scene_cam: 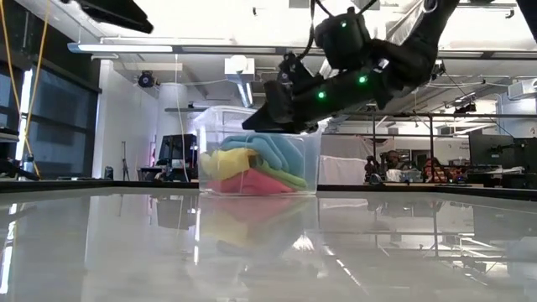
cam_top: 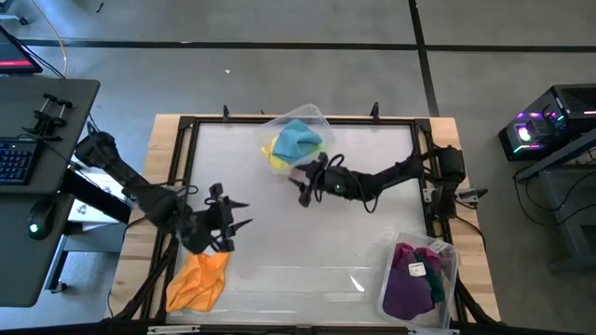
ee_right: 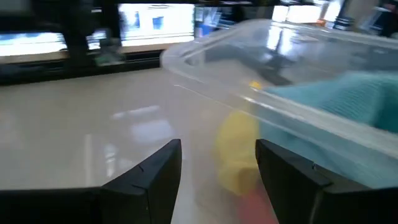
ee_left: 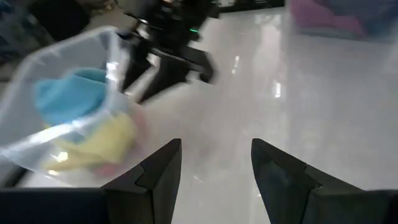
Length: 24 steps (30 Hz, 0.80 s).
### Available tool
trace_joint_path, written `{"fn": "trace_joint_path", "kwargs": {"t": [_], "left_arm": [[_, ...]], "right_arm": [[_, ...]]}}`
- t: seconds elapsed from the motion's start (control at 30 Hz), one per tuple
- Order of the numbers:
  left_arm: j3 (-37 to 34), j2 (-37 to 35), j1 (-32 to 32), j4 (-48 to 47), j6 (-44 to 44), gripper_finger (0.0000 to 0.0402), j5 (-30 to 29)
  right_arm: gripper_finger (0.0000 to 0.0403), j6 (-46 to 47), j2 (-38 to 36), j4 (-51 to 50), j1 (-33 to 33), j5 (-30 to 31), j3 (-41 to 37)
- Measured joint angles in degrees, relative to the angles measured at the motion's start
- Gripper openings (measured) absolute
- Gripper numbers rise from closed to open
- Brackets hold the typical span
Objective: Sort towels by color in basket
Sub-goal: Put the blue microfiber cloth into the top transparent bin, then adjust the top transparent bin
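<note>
A clear bin [cam_top: 296,140] at the table's far middle holds a teal towel [cam_top: 300,140] and a yellow towel [cam_top: 277,156]; the low view also shows light green [scene_cam: 281,178] and pink [scene_cam: 252,184] towels in it. An orange towel [cam_top: 198,279] lies on the table's near left corner. A second clear bin [cam_top: 421,277] at the near right holds purple and magenta towels [cam_top: 410,279]. My left gripper [cam_top: 237,216] hovers open just beyond the orange towel. My right gripper [cam_top: 303,183] hovers open beside the far bin's near side, fingers [ee_right: 155,180] empty.
A black frame [cam_top: 186,158] runs around the glossy white table top. The middle of the table between the two bins lies bare. A desk with a keyboard [cam_top: 14,158] and a mouse stands off the table's left side.
</note>
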Motion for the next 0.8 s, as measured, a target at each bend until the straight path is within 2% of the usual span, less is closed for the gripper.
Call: {"fn": "trace_joint_path", "kwargs": {"t": [0.17,0.27,0.37,0.47,0.53,0.63,0.73,0.8], "left_arm": [[0.0,0.0,-4.9,-3.8,-6.9,0.0181,1.2],[0.0,0.0,-6.8,-6.7,-10.8,0.0181,2.3],[-0.5,0.4,-7.4,-10.0,-15.1,0.0181,0.8],[-3.7,0.4,-6.7,-8.5,-17.0,0.0181,-4.0],[-6.7,0.4,-5.7,-5.3,-17.2,0.0181,-7.9],[-12.7,0.5,-3.6,4.7,-12.4,0.0181,-11.1],[-19.1,0.5,0.5,19.2,-5.6,0.0181,-10.3],[-22.9,0.7,4.3,29.9,-0.9,0.0181,-6.6]], "right_arm": [[0.0206,2.7,0.0,0.3,-3.7,2.7,0.0],[0.0206,3.1,0.0,0.5,-4.7,1.5,0.0],[0.0206,0.8,-0.1,0.2,-4.4,-2.4,0.0],[0.0206,-3.0,-1.5,0.1,-3.2,-10.2,0.0],[0.0206,-5.3,-2.9,-1.9,-2.5,-14.8,0.2],[0.0206,-8.4,-5.0,-8.3,-1.5,-15.1,1.6],[0.0206,-9.6,-7.5,-14.1,0.0,-9.9,3.2],[0.0206,-8.5,-9.6,-18.3,1.2,-4.0,4.2]]}}
